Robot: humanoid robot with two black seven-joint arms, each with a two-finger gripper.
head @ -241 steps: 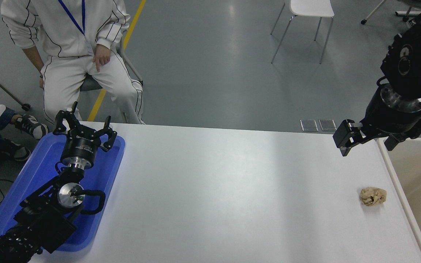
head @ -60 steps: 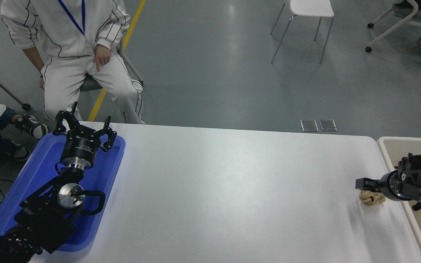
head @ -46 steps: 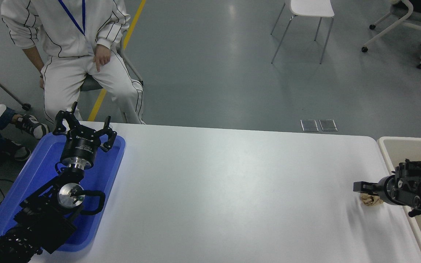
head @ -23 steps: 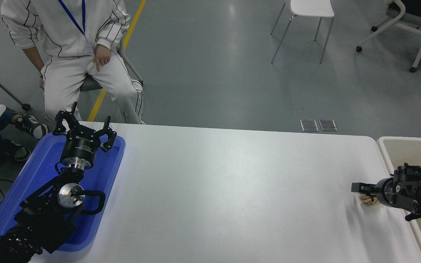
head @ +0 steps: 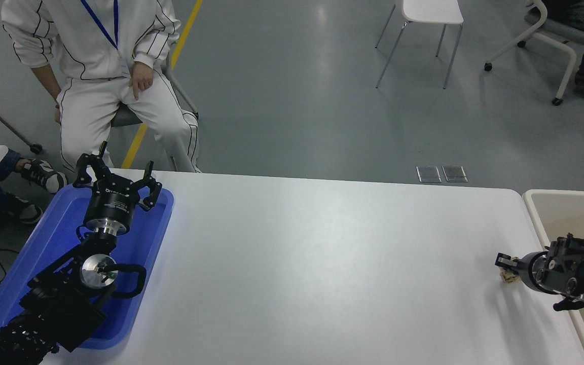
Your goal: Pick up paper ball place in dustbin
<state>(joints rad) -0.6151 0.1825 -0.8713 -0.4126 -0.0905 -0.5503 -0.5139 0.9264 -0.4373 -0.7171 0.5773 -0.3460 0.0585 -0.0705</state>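
Your right black pincer (head: 506, 267) is clenched on the small crumpled tan paper ball (head: 508, 276) (mostly hidden), low over the white desk (head: 322, 263) beside the large cream open-topped dustbin (head: 535, 213). Left pincer (head: 115, 180) parked, splayed.

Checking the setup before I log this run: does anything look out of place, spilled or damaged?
Nothing stands out. The right gripper is down over the paper ball near the table's right edge, beside the dustbin. The left gripper is parked over the blue tray. No spill or damage shows.
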